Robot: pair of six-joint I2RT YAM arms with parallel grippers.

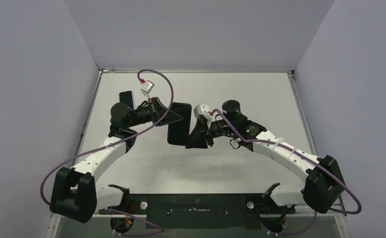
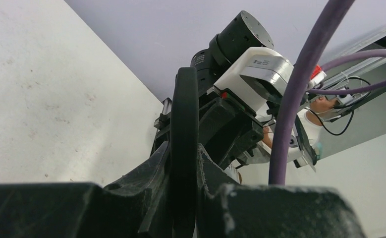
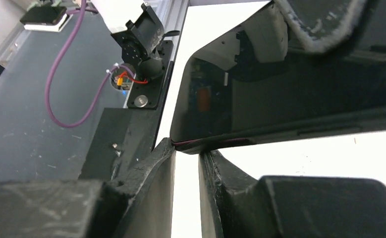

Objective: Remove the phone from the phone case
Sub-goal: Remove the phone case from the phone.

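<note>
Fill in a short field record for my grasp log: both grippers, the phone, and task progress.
left gripper: shut on the phone, which shows edge-on between its fingers
right gripper: fingers slightly apart at the phone's corner; grip unclear
phone: black, mid-table between the two grippers
table: white
removal: cannot tell whether done

Bright, even overhead light in the top view, soft faint shadows toward the near edge of the white table (image 1: 270,94), tabletop blown out in the right wrist view, dim reflections on the glossy phone (image 3: 260,99), wrist-view foregrounds dark and blurred.
</note>
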